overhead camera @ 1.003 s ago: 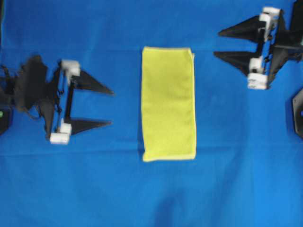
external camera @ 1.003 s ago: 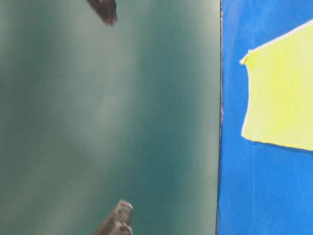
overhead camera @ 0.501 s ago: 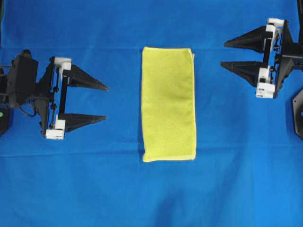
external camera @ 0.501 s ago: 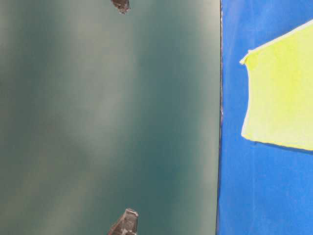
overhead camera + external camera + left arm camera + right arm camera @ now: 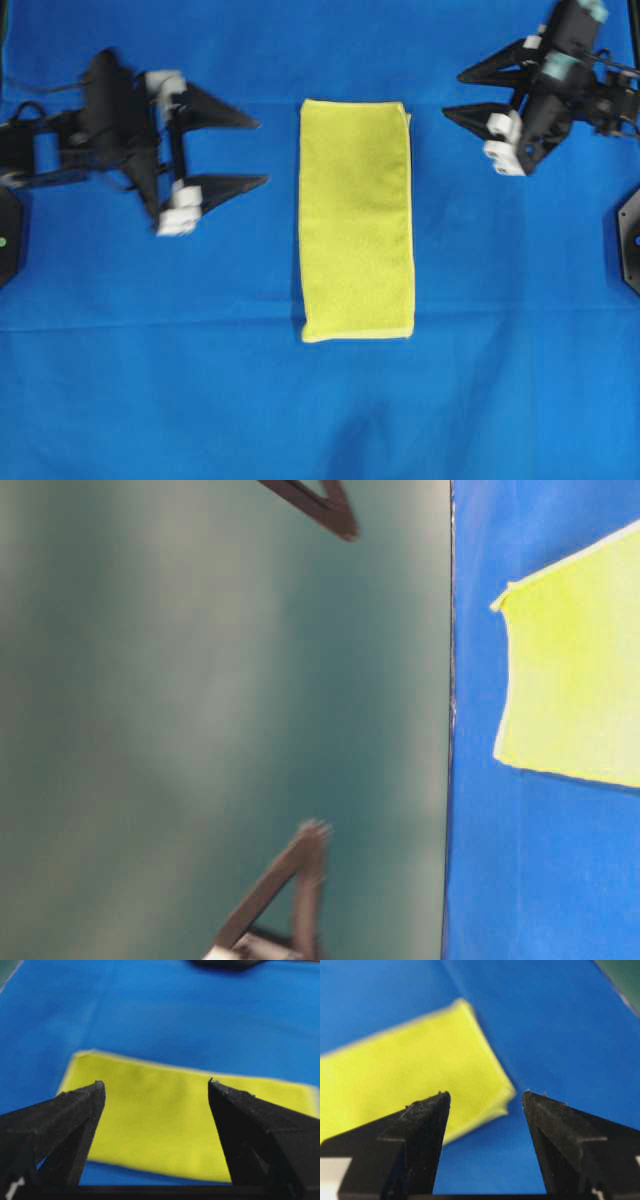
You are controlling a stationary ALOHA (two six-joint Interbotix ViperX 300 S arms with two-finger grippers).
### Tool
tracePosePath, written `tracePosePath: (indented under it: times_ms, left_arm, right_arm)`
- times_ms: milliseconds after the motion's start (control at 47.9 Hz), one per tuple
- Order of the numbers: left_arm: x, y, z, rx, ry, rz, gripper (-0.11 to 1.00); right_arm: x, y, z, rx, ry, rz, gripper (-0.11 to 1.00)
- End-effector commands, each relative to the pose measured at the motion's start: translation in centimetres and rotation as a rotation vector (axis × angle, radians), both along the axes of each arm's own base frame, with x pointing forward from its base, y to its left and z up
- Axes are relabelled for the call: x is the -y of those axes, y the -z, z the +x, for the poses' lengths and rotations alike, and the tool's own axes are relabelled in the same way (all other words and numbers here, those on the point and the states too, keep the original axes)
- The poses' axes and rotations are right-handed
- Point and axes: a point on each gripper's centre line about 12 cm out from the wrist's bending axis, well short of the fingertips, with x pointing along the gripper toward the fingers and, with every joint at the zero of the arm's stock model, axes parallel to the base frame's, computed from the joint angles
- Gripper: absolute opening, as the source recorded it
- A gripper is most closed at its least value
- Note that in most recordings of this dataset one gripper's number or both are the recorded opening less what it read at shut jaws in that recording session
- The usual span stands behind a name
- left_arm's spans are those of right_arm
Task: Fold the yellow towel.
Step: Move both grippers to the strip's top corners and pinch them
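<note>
At centre of the blue cloth (image 5: 320,400) covering the table, the yellow towel (image 5: 356,220) lies flat, folded into a tall narrow rectangle w/ paler hem along top & bottom edges. Left tool (image 5: 256,150) sits just left of the towel, level w/ its upper half, released, fingers spread wide, tips pointing at the towel but apart from it. Right tool (image 5: 452,92) is to the upper right, near the towel's top right corner, also released, holding nothing. Both arms look motion-blurred. Left wrist view: towel (image 5: 165,1115) fills the gap betw. its fingers.
</note>
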Motion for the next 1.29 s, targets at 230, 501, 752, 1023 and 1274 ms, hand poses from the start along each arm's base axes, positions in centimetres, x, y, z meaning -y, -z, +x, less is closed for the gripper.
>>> tracePosePath:
  times_ms: [230, 501, 752, 1023, 1274]
  left_arm:
    - [-5.9, 5.7, 4.0, -0.137, -0.134, -0.036, 0.79]
    - [-8.6, 9.7, 5.9, -0.213, -0.181, -0.061, 0.79]
    - [-9.8, 12.1, 6.2, -0.271, -0.205, -0.082, 0.74]
    - [-9.7, 12.3, 6.8, -0.318, -0.195, -0.095, 0.13]
    - [-8.7, 12.2, 7.4, -0.315, -0.169, -0.089, 0.01]
  right_arm:
    - [3.8, 4.4, 4.1, -0.177, 0.053, 0.052, 0.62]
    - [4.9, 7.8, 6.2, -0.251, 0.055, 0.092, 0.63]
    - [5.0, 10.1, 6.1, -0.320, 0.082, 0.137, 0.63]
    - [4.0, 10.4, 6.2, -0.355, 0.070, 0.144, 0.28]
    - [3.8, 10.2, 6.5, -0.348, 0.063, 0.141, 0.04]
